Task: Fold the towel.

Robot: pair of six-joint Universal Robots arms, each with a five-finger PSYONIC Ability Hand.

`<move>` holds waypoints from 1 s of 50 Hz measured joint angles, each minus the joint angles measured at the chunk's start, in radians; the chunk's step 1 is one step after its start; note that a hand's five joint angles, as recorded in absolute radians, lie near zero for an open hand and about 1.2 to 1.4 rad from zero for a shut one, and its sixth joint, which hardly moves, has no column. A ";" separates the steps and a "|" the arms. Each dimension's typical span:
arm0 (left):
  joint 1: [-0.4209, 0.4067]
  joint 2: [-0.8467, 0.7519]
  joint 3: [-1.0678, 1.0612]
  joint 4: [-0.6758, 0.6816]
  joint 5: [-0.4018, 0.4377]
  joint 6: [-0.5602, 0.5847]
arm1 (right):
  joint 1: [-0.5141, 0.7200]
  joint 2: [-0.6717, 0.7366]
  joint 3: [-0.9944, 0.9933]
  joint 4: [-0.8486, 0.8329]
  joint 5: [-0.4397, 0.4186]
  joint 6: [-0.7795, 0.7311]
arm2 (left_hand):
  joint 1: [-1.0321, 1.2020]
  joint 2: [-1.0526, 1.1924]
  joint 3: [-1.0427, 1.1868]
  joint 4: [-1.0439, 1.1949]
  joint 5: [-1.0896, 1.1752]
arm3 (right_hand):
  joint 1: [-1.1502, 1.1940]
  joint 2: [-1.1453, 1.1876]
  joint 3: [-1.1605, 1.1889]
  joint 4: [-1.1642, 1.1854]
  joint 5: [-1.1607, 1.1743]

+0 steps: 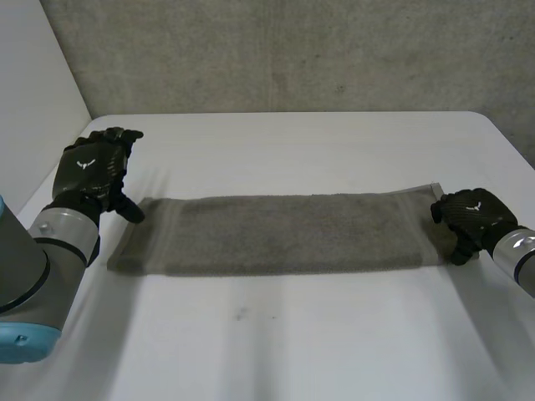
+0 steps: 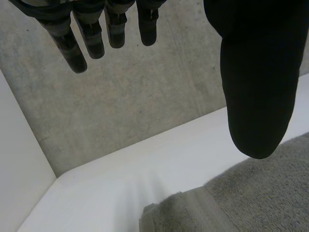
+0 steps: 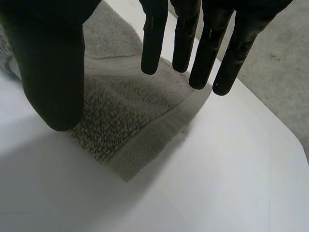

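A grey towel (image 1: 284,234) lies flat as a long strip across the white table (image 1: 292,342), reaching from one hand to the other. The left hand (image 1: 92,171) is at the towel's left end by the far corner. Its fingers (image 2: 91,34) are straight and well apart from the thumb, holding nothing; the thumb tip may touch the cloth, but this is hard to tell. The right hand (image 1: 472,215) is at the right end, with straight fingers (image 3: 207,43) over the edge band and nothing in its grasp. Each hand bears a small white emblem on its back, with no readable writing.
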 measured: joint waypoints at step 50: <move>-0.001 0.003 -0.004 0.000 -0.001 0.001 | 0.248 -0.083 -0.287 0.006 0.317 -0.104 | 0.000 0.000 0.000 0.000 0.000 | 0.566 0.676 0.685 0.691 0.603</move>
